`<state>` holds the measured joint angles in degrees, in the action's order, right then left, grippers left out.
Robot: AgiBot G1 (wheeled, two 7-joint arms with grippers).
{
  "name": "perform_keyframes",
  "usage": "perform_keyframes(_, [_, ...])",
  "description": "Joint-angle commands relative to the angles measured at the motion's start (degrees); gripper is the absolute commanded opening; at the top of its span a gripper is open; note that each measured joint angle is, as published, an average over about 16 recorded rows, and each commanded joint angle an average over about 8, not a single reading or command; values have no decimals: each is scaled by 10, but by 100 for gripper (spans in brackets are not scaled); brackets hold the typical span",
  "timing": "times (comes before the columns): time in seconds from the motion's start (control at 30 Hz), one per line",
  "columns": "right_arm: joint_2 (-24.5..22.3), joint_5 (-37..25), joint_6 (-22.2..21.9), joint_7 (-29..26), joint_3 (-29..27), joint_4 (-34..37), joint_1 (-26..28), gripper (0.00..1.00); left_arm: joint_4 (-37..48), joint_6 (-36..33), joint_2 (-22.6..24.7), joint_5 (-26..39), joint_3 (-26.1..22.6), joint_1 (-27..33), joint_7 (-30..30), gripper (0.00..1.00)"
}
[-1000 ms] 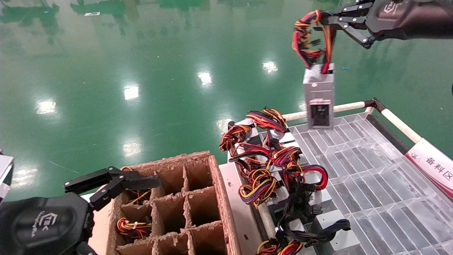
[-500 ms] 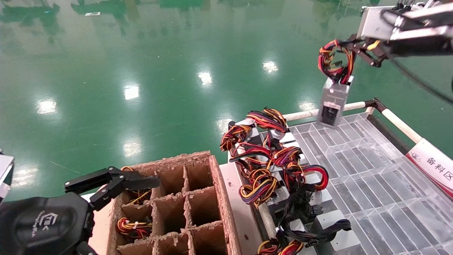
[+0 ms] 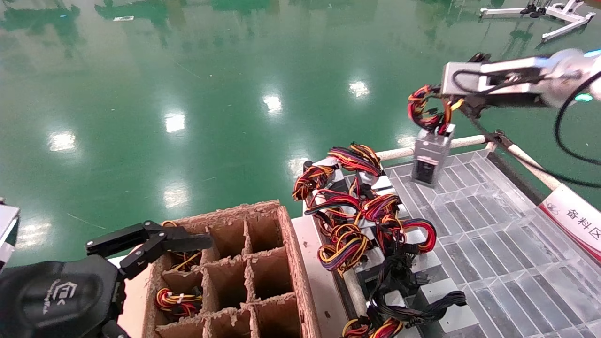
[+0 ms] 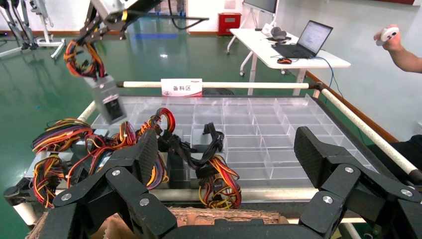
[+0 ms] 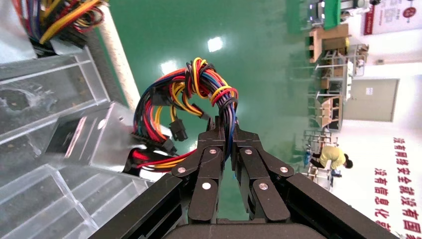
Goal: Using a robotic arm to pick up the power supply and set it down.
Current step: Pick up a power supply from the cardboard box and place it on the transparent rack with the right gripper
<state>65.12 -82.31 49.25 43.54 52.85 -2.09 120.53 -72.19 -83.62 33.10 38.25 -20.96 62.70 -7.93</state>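
1 power supply (image 3: pixel 428 159) hangs by its wire bundle (image 3: pixel 426 112) from the right end effector (image 5: pixel 226 133), clamped on those wires, above the clear tray (image 3: pixel 507 244). Beside the cardboard box (image 3: pixel 263 263), the left end effector (image 4: pixel 226 159) spreads wide.

The right gripper (image 5: pixel 226 130) has its black fingers (image 5: pixel 211 157) pressed together on the wire loop (image 5: pixel 191 102) of the power supply (image 5: pixel 92 139), pinching the red, yellow, orange, blue and black strands just below the knot. The silver box hangs from those wires, tilted, with a dark panel on one face. Clear plastic tray cells (image 5: pixel 42 94) lie beside and under it, and the box seems to hang just clear of them, though contact is hard to judge. A white rail (image 5: pixel 117 59) runs along the tray edge, with green floor (image 5: pixel 249 30) beyond.
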Motion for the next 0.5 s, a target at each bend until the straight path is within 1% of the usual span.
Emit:
perform_keyframes(0.03, [8, -2, -10, 7, 1, 3, -7, 0, 0, 0, 0, 0, 0, 0, 0, 100])
perform_keyframes(0.3, [46, -2, -44, 15, 1, 11, -28, 0, 0, 0, 0, 0, 0, 0, 0, 100])
perform_keyframes(0.5, [64, -5, -59, 15, 4, 17, -35, 0, 0, 0, 0, 0, 0, 0, 0, 100])
